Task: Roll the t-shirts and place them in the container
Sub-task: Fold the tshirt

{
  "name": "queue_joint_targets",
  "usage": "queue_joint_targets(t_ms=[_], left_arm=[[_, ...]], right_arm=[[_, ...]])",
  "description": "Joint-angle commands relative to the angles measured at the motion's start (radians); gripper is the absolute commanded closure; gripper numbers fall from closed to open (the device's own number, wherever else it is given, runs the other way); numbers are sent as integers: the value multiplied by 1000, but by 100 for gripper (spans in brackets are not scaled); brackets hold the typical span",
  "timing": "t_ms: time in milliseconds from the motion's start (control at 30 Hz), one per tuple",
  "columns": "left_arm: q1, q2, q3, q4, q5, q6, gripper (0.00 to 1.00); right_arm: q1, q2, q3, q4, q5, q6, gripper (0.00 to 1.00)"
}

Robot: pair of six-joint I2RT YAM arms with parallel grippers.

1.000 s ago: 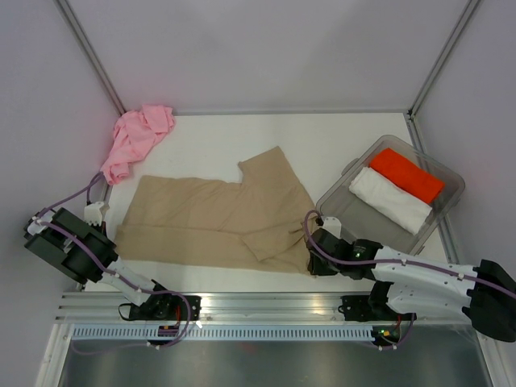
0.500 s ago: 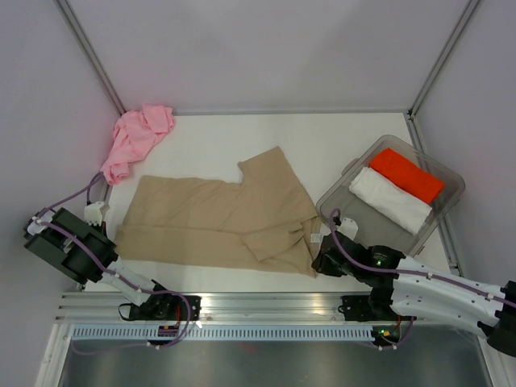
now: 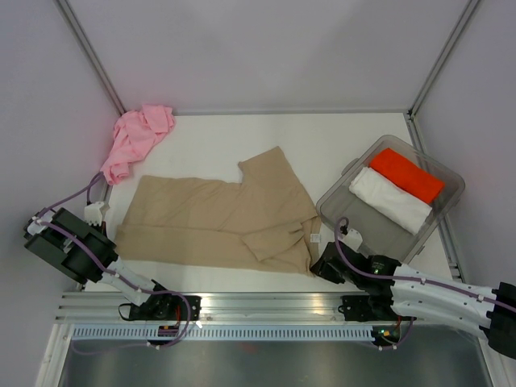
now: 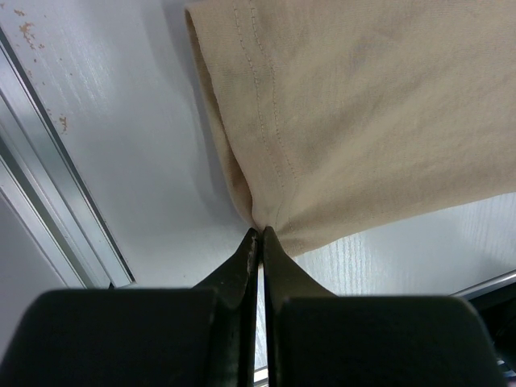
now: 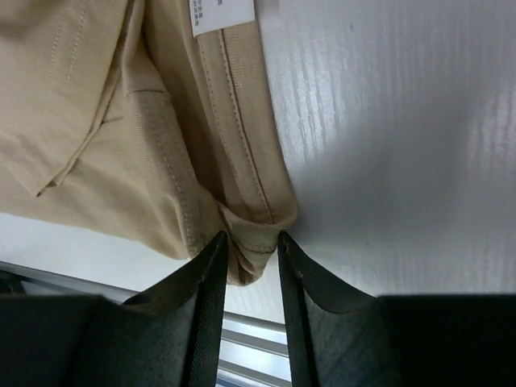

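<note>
The tan t-shirt (image 3: 218, 222) lies spread flat in the middle of the table, folded lengthwise. My left gripper (image 4: 260, 232) is shut on its near left corner (image 4: 274, 218), at the cloth's left edge (image 3: 110, 244) in the top view. My right gripper (image 5: 250, 240) is closing on a bunched hem of the same shirt (image 5: 260, 235) at its near right corner (image 3: 320, 266), with a white label (image 5: 219, 14) just beyond. The pink t-shirt (image 3: 133, 141) sits crumpled in the back left corner, away from both grippers.
A clear plastic bin (image 3: 339, 201) stands at the right, holding an orange roll (image 3: 407, 175) and a white roll (image 3: 389, 199). A metal rail (image 3: 258, 302) runs along the near table edge. Frame posts rise at the back corners.
My right arm has swung toward the right and near edge, drawing the tan shirt's right corner with it and exposing the white label. The left arm has not moved.
</note>
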Motion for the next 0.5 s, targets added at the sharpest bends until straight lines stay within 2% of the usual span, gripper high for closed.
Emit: queue_joint_targets(t_ms=[0, 33, 167, 333, 467], left_arm=[[49, -23, 45, 38, 39, 51, 98], [49, -22, 46, 38, 39, 52, 98], [49, -19, 49, 38, 46, 43, 98], [49, -10, 112, 36, 66, 9, 98], [48, -6, 155, 26, 82, 3, 98]], right_arm=[[1, 7, -53, 58, 13, 59, 66], [0, 3, -57, 66, 13, 62, 69], [0, -16, -64, 44, 20, 70, 100], [-3, -45, 106, -188, 141, -13, 100], [-26, -24, 194, -265, 141, -84, 100]])
